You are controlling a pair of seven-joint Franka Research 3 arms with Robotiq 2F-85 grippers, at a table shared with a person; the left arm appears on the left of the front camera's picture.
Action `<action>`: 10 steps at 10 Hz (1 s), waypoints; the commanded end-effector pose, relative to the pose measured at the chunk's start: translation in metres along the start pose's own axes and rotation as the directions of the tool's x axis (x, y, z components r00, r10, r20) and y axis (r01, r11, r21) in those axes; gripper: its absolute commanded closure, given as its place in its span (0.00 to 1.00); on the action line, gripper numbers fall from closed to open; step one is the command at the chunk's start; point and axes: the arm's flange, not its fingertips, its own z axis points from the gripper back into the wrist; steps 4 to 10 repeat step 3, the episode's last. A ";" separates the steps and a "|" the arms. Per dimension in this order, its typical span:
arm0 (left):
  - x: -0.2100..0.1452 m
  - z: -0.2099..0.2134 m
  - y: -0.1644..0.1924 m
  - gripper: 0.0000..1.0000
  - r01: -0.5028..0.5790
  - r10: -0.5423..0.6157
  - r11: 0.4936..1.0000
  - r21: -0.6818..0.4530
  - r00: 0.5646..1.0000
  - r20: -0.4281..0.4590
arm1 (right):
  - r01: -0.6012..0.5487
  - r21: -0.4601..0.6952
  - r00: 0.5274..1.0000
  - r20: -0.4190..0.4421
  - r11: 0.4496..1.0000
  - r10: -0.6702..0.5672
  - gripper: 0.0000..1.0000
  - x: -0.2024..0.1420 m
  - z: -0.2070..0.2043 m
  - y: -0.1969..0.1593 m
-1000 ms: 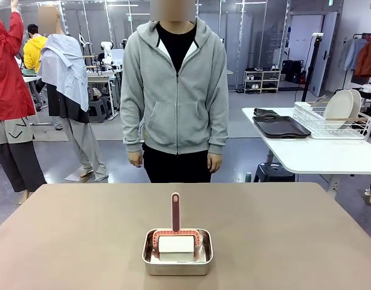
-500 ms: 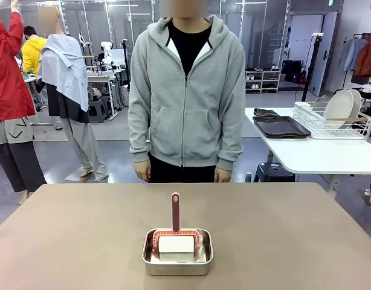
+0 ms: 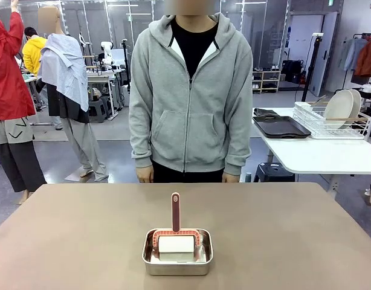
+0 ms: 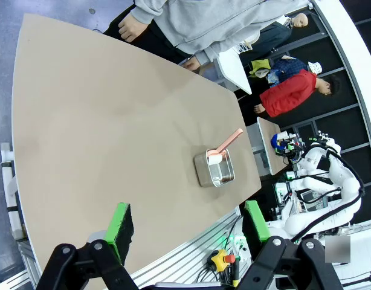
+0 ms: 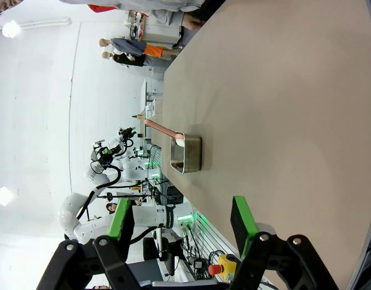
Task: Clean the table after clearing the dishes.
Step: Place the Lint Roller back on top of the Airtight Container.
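Stretching across the whole near view, the taupe-brown table (image 3: 70,241) is lying bare except for a small steel pan (image 3: 177,261) near its front middle. A white roller (image 3: 176,244) is resting in that pan, its red handle (image 3: 175,211) standing upright and leaning against the pan's far rim. The white plates (image 3: 341,106) are standing in a wire rack (image 3: 321,127) on the white side table (image 3: 318,154), just beside the dark trays (image 3: 281,126), well apart from the brown table. Compared with a second ago, the person in the grey hoodie (image 3: 190,90) is now standing closer to the table's far edge, hands hanging at the sides. The left gripper (image 4: 188,220) is hovering high above the table with its jaws wide apart, holding nothing. The right gripper (image 5: 180,220) is likewise hanging spread and empty.
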 end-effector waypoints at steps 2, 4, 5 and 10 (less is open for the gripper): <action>-0.003 0.001 -0.005 0.07 0.007 -0.007 1.000 -0.009 1.000 -0.002 | 0.005 -0.001 1.000 -0.007 1.000 -0.005 0.19 -0.003 -0.001 0.004; -0.003 0.001 -0.005 0.07 0.007 -0.007 1.000 -0.009 1.000 -0.002 | 0.005 -0.001 1.000 -0.007 1.000 -0.005 0.19 -0.003 -0.001 0.004; -0.003 0.001 -0.005 0.07 0.007 -0.007 1.000 -0.009 1.000 -0.002 | 0.005 -0.001 1.000 -0.007 1.000 -0.005 0.19 -0.003 -0.001 0.004; -0.003 0.001 -0.005 0.07 0.007 -0.007 1.000 -0.009 1.000 -0.002 | 0.005 -0.001 1.000 -0.007 1.000 -0.005 0.19 -0.003 -0.001 0.004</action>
